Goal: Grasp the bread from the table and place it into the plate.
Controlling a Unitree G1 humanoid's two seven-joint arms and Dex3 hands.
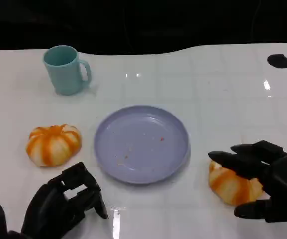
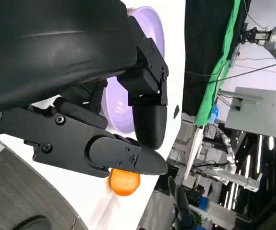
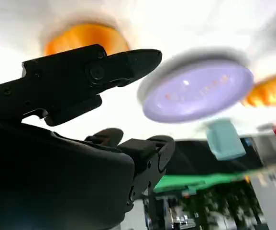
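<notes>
In the head view, a lilac plate [image 1: 141,143] is seen at the centre of the white table [image 1: 223,84]; only a few crumbs lie in it. A teal mug [image 1: 64,69] stands at upper left, its inside partly seen from this angle. A round orange-and-white bread [image 1: 53,144] lies left of the plate, apart from it. A second bread [image 1: 231,186] lies at lower right, apart from the plate's rim. The right hand [image 1: 265,180] is spread over this second bread, fingers above and thumb below it; whether they touch it cannot be told. The left hand [image 1: 63,204] is seen at lower left with fingers curled in, nothing held, near the first bread but apart from it.

In the left wrist view, the plate [image 2: 123,103] is partly hidden behind the black fingers [image 2: 149,122], and an orange bread [image 2: 125,183] shows at bottom centre.

In the right wrist view, blurred, the plate [image 3: 197,91] is at centre right, the mug [image 3: 223,139] beside it, one bread [image 3: 85,38] beyond the fingers [image 3: 123,62] at upper left and another [image 3: 269,91] at the right edge.
</notes>
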